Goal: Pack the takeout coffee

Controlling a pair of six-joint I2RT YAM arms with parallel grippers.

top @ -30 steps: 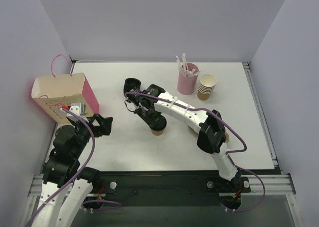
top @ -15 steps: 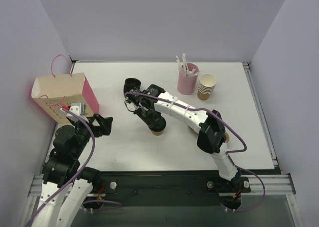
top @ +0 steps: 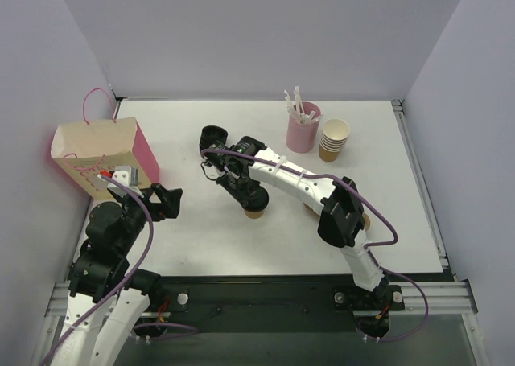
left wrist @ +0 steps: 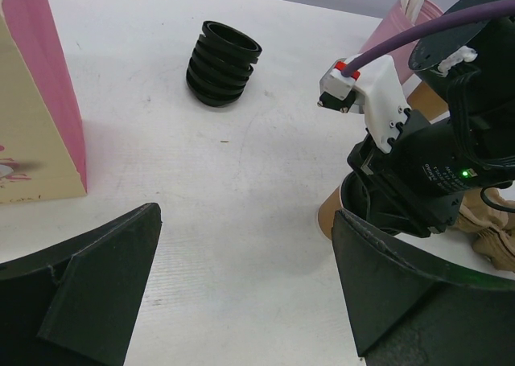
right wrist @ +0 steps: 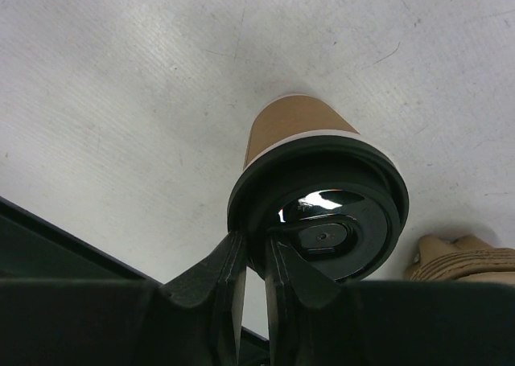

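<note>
The takeout coffee, a tan-brown paper cup with a black lid, stands upright on the white table near the middle. My right gripper is over it, shut on the near-left rim of its black lid, one finger outside the rim and one inside; the cup body shows beyond. My left gripper is open and empty, high over the table left of the cup, which shows in the left wrist view by the right finger. The pink-and-cream paper bag stands at the far left.
A stack of loose black lids lies behind the coffee. A pink cup of straws and a stack of lidless cups stand at the back right. A crumpled brown paper piece lies right of the cup. Walls enclose the table.
</note>
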